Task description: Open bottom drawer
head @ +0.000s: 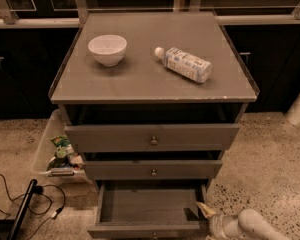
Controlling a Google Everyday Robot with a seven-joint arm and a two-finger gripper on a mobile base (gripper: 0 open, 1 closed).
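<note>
White arm (252, 227) reaching in low from right, gripper (209, 213) sitting at right front corner of open grey wooden bottom drawer (140, 229), gripper open.

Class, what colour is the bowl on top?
White bowl, camera view; gripper at right front corner of the open bottom drawer.

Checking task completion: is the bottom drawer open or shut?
Open: the bottom drawer is pulled out, inside visible; gripper at its right front corner.
</note>
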